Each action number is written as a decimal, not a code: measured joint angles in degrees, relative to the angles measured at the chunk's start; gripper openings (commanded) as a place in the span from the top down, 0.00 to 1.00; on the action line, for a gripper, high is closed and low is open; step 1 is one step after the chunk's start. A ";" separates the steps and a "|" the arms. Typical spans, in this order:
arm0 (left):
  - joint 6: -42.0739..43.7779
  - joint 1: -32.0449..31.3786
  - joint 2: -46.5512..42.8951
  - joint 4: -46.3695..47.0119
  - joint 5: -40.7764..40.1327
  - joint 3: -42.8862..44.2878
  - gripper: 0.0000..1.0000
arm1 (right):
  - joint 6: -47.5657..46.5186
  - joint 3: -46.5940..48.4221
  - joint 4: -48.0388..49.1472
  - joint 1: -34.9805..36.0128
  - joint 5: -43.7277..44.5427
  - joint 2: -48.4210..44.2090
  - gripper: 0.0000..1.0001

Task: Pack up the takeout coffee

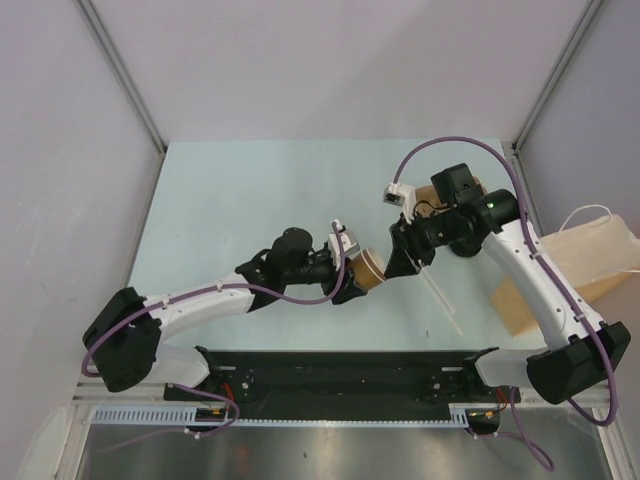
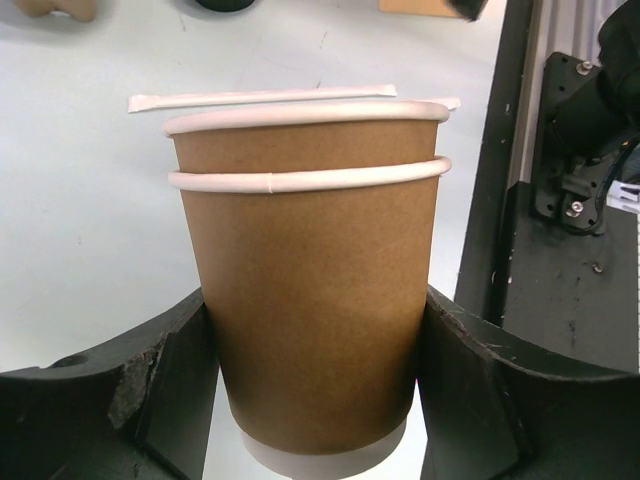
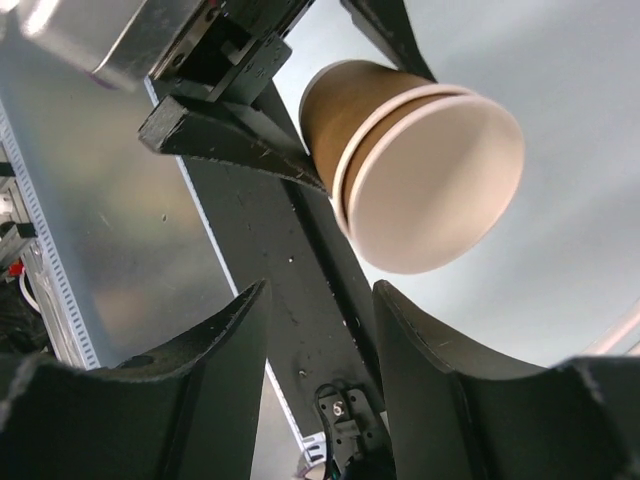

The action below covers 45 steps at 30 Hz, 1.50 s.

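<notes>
Two kraft-brown paper cups [image 1: 370, 270] are nested one inside the other, white rims showing, with no lids on them. My left gripper [image 1: 352, 276] is shut on the outer cup's lower wall and holds the stack tipped on its side above the table, mouth toward the right arm. In the left wrist view the cups [image 2: 310, 260] fill the space between the left gripper's [image 2: 315, 340] jaws. My right gripper [image 1: 405, 262] is open and empty, close to the cups' mouth. In the right wrist view the cups [image 3: 400, 160] are just beyond the right gripper [image 3: 320, 300]. The black lids are not clearly seen.
A wrapped paper straw [image 1: 440, 300] lies on the table under the right arm and also shows in the left wrist view [image 2: 260, 97]. The tall brown paper bag [image 1: 570, 270] with white handles lies at the right edge. A brown cardboard piece [image 1: 478, 185] is behind the right wrist.
</notes>
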 measured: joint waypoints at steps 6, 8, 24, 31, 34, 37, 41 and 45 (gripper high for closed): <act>-1.73 0.04 -0.68 0.74 1.18 -0.07 0.36 | 0.83 -0.04 1.97 0.92 0.04 1.57 0.53; -2.16 0.04 -0.81 1.16 1.46 -0.07 0.36 | 1.01 -0.07 2.38 1.29 0.07 1.79 0.57; -3.13 0.09 -0.83 2.12 3.37 -0.07 0.36 | 1.86 -0.07 4.35 1.90 0.02 2.99 0.68; -4.02 0.13 -0.83 2.21 3.69 -0.07 0.35 | 2.14 -0.07 4.57 2.43 -0.09 3.30 0.78; -4.35 0.13 -0.83 2.62 3.74 -0.07 0.33 | 2.19 -0.07 4.59 2.80 -0.04 3.32 0.81; -4.70 0.13 -0.83 2.78 3.78 -0.07 0.32 | 2.16 -0.07 4.59 3.17 -0.04 3.32 0.89; -4.74 0.20 -0.83 2.58 3.96 -0.07 0.26 | 1.77 -0.07 4.59 3.50 0.00 3.32 1.00; -4.63 0.26 -0.83 2.38 4.09 -0.07 0.11 | 1.84 -0.07 4.57 3.61 0.04 3.32 1.00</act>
